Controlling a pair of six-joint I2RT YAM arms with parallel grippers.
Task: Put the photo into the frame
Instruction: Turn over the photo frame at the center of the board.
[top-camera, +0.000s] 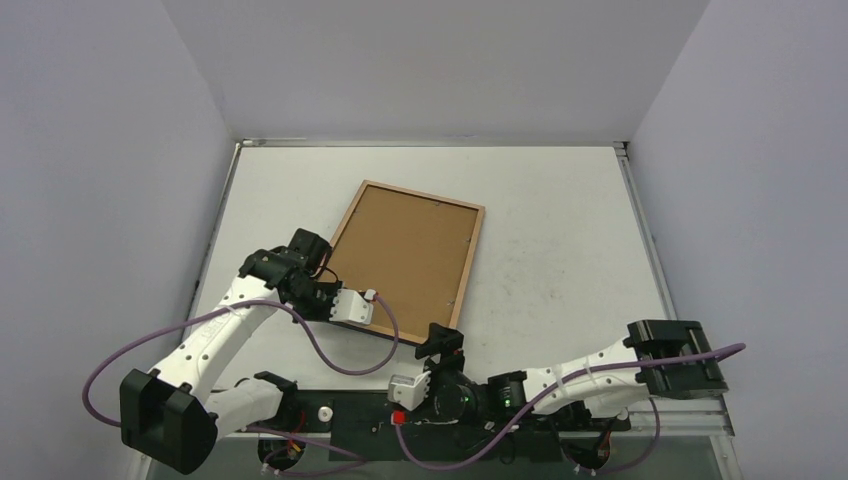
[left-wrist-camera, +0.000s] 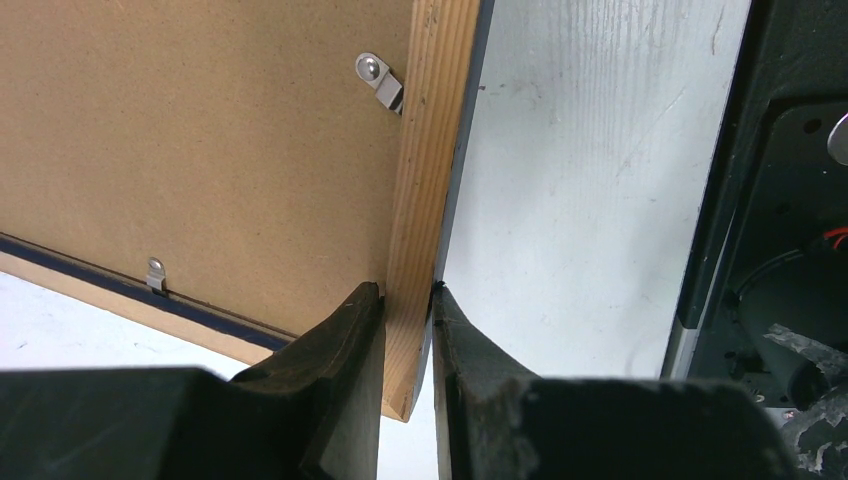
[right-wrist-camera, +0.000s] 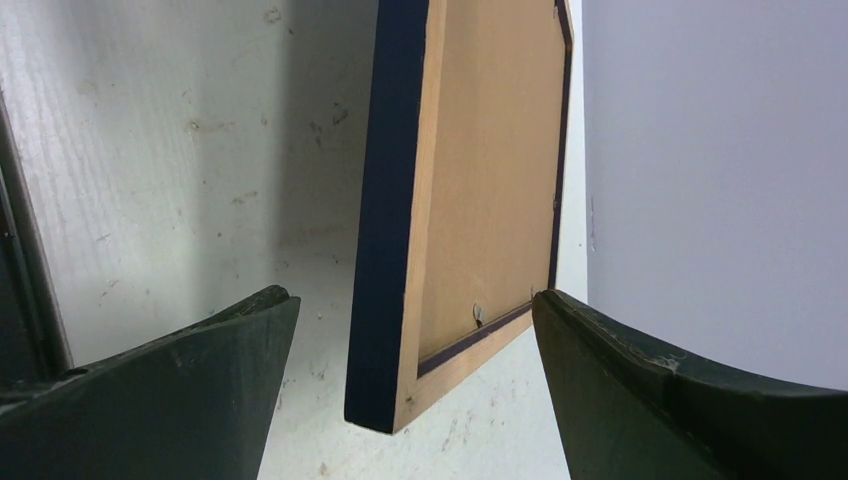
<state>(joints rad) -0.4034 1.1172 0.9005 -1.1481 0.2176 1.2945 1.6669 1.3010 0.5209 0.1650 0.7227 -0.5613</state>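
Figure. The frame (left-wrist-camera: 428, 150) is back-up with its near side held off the bench (top-camera: 560, 230) by the left claw, its brown backing board (top-camera: 405, 255) seated inside and held by metal turn clips (left-wrist-camera: 380, 80).

The left claw (left-wrist-camera: 405, 292) is narrow and clamped on the frame's wooden rail just short of the near corner, one jaw on the board side and one on the dark outer side. The right claw (right-wrist-camera: 415, 295) stands wide, with the frame's near corner between its jaws but touching neither.

The step in hand appears to be a two-claw hold on the frame, for lifting or turning it. To do it well:
- The right claw should close squarely across the rail and clear of the turn clips.
- Both jaws should sit flat on the rail, so that the thin edge does not twist out.
- The left claw is best left clamped until that second hold is firm.

The photo shows in no view, and whether it sits under the backing board cannot be told. The frame's front faces down and is unseen, so any glass is unknown. In the right wrist view the near corner is clear of the bench. In the top view the left claw's tips are hidden by its own wrist.
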